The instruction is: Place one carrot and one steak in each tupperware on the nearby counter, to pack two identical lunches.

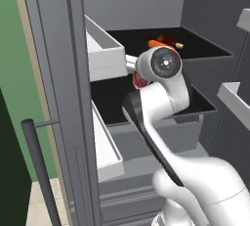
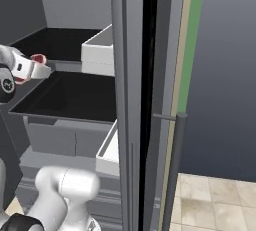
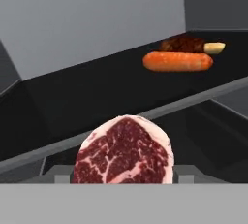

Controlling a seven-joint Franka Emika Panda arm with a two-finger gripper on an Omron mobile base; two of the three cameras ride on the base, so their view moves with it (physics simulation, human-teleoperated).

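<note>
Steak point(image 3: 124, 151), raw, marbled and rimmed with white fat, sits right at the bottom of the hand view, upright between the two grey finger pieces on either side. From this I judge that the hand point(image 3: 124, 179) is clamped on the steak, jaws partly apart because the thick cut fills the gap. In the left base view a sliver of red shows just under the round white wrist joint, and in the right base view the same red shows at the end of the white wrist point(image 2: 31, 68), level with the front of the upper dark fridge shelf point(image 2: 65, 42).

The cut is carried edge-on, probably so it can clear the shelf lip when drawn out of the fridge toward the containers.

Farther back on that upper shelf lies a carrot point(image 3: 177, 61), on its side, with a darker second steak point(image 3: 184, 43) behind it and a small pale yellowish item point(image 3: 214, 48) just beside that. They lie well apart from the hand, presumably waiting their turn.

White door bins point(image 1: 104, 49) stand at the shelf's side, so the arm has little room to swing sideways. Packing looks early: one steak held, the other food yet to be fetched.
</note>
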